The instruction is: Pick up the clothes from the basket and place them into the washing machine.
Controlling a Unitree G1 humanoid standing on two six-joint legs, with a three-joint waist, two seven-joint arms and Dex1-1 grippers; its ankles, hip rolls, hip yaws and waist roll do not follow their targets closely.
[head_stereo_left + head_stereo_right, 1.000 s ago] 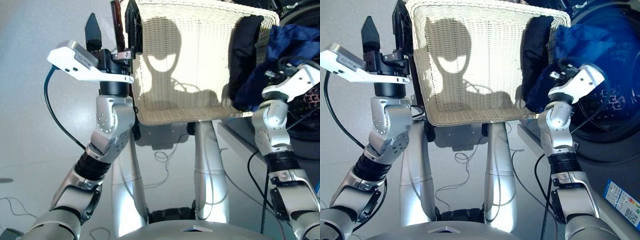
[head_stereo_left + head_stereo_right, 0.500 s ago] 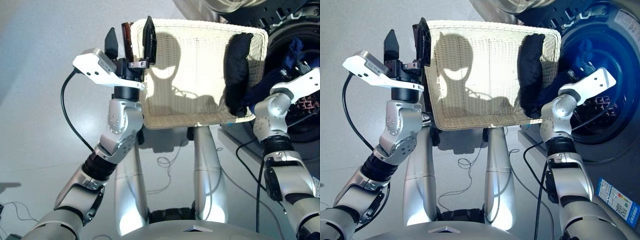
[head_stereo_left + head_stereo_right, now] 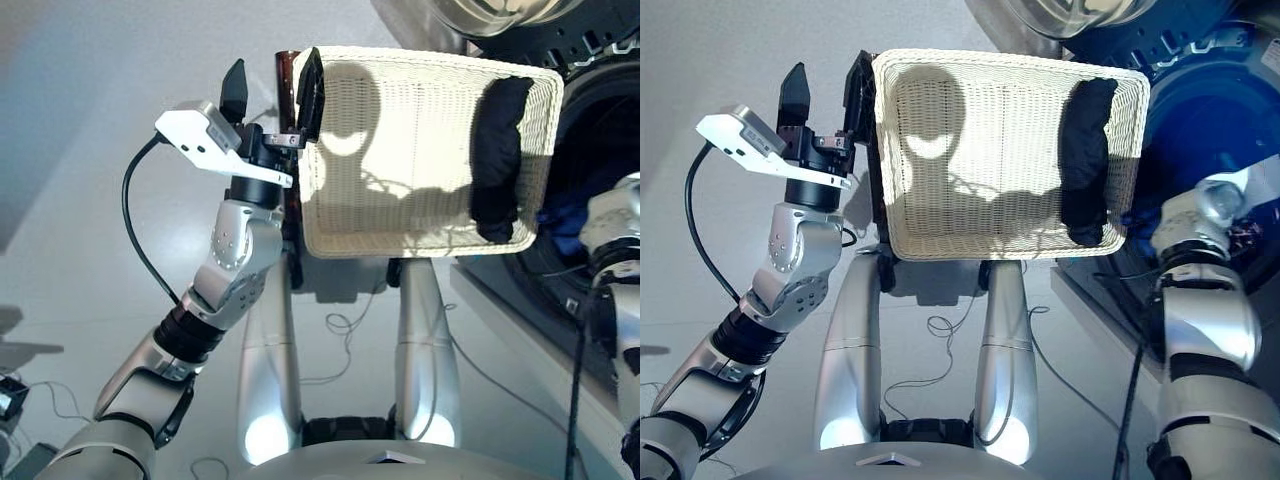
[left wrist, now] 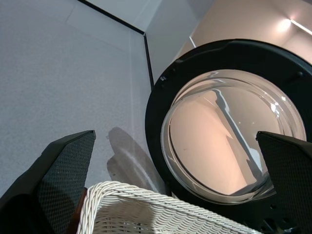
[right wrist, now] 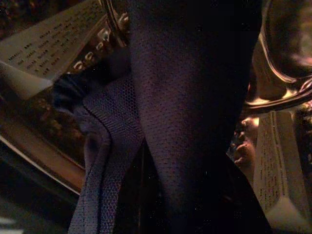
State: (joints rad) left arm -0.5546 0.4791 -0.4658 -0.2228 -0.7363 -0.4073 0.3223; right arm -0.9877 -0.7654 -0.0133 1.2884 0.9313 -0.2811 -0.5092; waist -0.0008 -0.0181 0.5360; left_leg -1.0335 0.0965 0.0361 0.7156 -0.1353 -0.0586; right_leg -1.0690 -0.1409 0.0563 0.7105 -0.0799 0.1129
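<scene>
The cream-white basket (image 3: 420, 245) is in front of me, with the black bundle (image 3: 497, 160) lying along its right wall. My left gripper (image 3: 272, 90) is open and empty, one finger on each side of the basket's left rim. The washing machine (image 3: 1215, 120) is at the right, its glass porthole door (image 4: 229, 141) swung open above. My right arm (image 3: 1205, 215) reaches into the machine's opening, and its gripper is hidden in the eye views. The navy blue bundle (image 5: 107, 146) hangs close before the right wrist camera, held, with the perforated drum (image 5: 44, 112) behind. The coral-red bundle is out of view.
A dark brown strip (image 3: 284, 75) stands against the basket's left rim, between my left fingers. Loose cables (image 3: 340, 325) lie on the grey floor below the basket. The machine's lower front panel (image 3: 520, 320) runs along the right.
The camera has shifted. My right arm has carried the navy blue bundle from the basket's right edge into the machine's opening. The left gripper stays open at the basket's left rim.
</scene>
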